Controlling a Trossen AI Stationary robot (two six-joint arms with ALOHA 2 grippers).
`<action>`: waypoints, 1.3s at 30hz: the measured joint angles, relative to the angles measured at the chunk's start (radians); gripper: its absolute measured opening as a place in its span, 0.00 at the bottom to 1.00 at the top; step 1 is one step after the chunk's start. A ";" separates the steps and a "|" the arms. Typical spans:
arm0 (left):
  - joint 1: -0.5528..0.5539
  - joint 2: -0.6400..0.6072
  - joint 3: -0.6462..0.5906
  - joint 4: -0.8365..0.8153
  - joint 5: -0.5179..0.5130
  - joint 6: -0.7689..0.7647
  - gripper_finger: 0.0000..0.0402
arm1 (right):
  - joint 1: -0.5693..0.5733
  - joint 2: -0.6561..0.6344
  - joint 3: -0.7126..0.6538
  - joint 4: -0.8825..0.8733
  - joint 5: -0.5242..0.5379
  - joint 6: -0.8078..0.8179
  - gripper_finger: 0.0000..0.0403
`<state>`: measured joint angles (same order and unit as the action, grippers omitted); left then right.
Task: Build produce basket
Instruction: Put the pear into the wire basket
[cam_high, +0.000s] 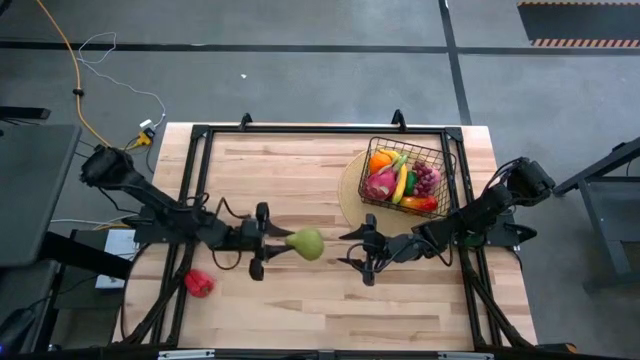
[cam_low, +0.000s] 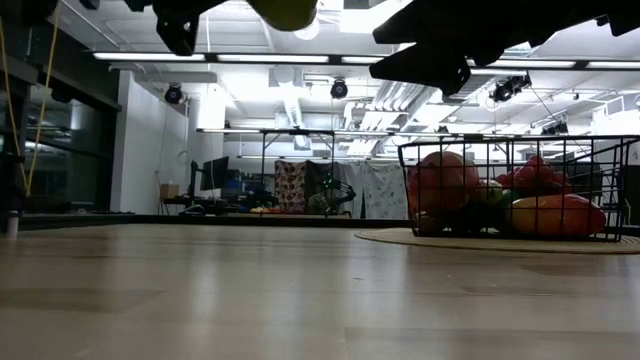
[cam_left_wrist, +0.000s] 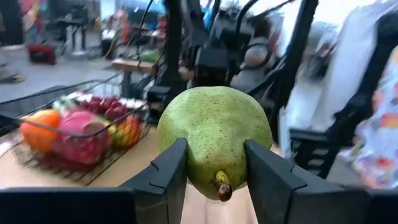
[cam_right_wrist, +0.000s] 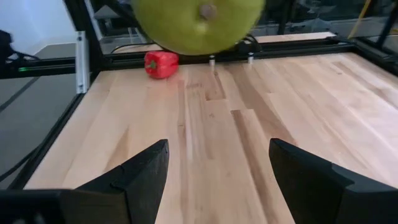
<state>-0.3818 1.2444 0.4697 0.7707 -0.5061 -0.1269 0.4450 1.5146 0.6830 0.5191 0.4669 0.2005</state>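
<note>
My left gripper (cam_high: 272, 243) is shut on a green pear (cam_high: 306, 243) above the middle of the table. The pear also shows in the left wrist view (cam_left_wrist: 214, 134) and at the top of the low view (cam_low: 285, 10). My right gripper (cam_high: 358, 252) is open and empty, level, a little to the right of the pear, facing it (cam_right_wrist: 199, 22). The black wire basket (cam_high: 405, 175) stands on a flat round tan disc (cam_high: 350, 185) at the far right. It holds an orange, a pink dragon fruit, a banana, grapes and others. A red pepper (cam_high: 198, 283) lies on the table at the near left. My left gripper pinches the pear between its two fingers by its two sides near the stem end (cam_left_wrist: 196, 168). The stem (cam_left_wrist: 221, 186) points back toward the wrist. The fingers (cam_left_wrist: 171, 168) come level from the table's left. The pear is lifted clear of the table, its broad end toward the right gripper.
The black frame rails (cam_high: 190, 200) run along the table's left and right edges. Bare wood (cam_high: 300, 170) lies between my left gripper and the far edge. The red pepper also shows in the right wrist view (cam_right_wrist: 160, 64), beyond the pear.
</note>
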 joint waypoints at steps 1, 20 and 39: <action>0.008 0.002 -0.019 0.042 0.019 0.000 0.32 | 0.000 0.000 0.000 0.001 0.013 0.000 0.67; -0.020 0.003 -0.074 0.171 -0.053 -0.018 0.32 | -0.002 0.000 0.000 0.009 0.052 -0.047 0.67; -0.020 0.003 -0.074 0.169 -0.056 -0.027 0.32 | -0.002 0.000 0.000 0.017 0.051 -0.044 0.67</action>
<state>-0.4015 1.2471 0.3958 0.9399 -0.5617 -0.1535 0.4431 1.5150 0.6827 0.5358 0.5179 0.1563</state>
